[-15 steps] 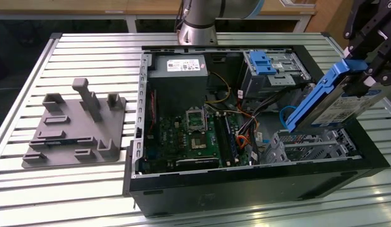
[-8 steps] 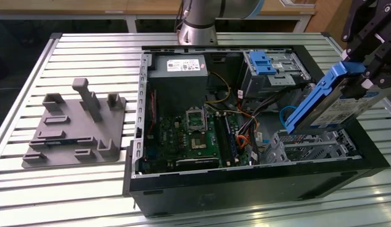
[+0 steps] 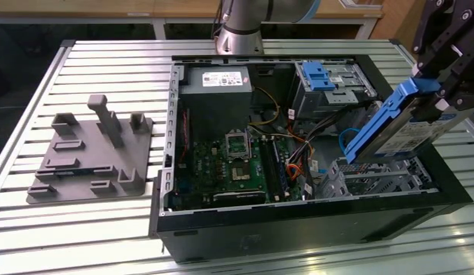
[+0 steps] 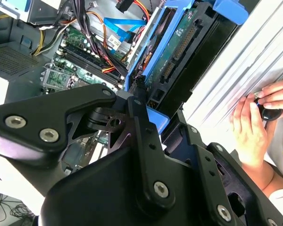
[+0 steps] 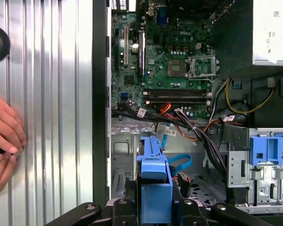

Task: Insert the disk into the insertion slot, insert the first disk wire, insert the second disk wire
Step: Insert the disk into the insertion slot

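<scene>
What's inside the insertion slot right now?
The insertion slot shows only bare perforated metal. The disk, held tilted above it by the end effector, hides part of it.

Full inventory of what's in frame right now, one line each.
disk: 1, silver-grey in blue carrier, tilted above the insertion slot
insertion slot: 1, silver, inside case at exterior view's right
computer case: 1, black, open, on table
motherboard: 1, green, case floor
blue bracket: 1, on taller bay
fixture plate: 1, grey, exterior view's left
table: 1, slatted metal
person's hands: 2, on table beside case
gripper: 1, black, shut on the disk
</scene>
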Robot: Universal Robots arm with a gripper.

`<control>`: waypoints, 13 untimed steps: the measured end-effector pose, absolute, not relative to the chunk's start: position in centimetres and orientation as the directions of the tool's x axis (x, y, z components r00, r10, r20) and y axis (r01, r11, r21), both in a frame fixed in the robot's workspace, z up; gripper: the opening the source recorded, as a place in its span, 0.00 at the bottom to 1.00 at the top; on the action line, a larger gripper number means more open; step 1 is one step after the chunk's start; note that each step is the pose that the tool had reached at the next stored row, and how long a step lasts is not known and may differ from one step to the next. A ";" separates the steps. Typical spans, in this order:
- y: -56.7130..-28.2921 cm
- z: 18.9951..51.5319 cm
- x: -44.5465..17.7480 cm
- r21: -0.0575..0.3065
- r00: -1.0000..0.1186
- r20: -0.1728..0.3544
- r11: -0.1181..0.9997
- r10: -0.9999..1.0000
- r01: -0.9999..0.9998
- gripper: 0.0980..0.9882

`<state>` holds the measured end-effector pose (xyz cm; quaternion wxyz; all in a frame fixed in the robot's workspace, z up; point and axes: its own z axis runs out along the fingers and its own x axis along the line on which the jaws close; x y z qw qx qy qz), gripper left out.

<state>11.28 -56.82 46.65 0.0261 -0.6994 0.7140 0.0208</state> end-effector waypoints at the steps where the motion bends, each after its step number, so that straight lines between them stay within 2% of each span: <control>1: -56.8 46.6 11.3 -0.007 -0.019 -0.066 0.020 -0.998 -1.000 0.30; 13: -56.8 46.0 11.2 -0.007 -0.016 -0.066 0.016 -0.998 -1.000 0.30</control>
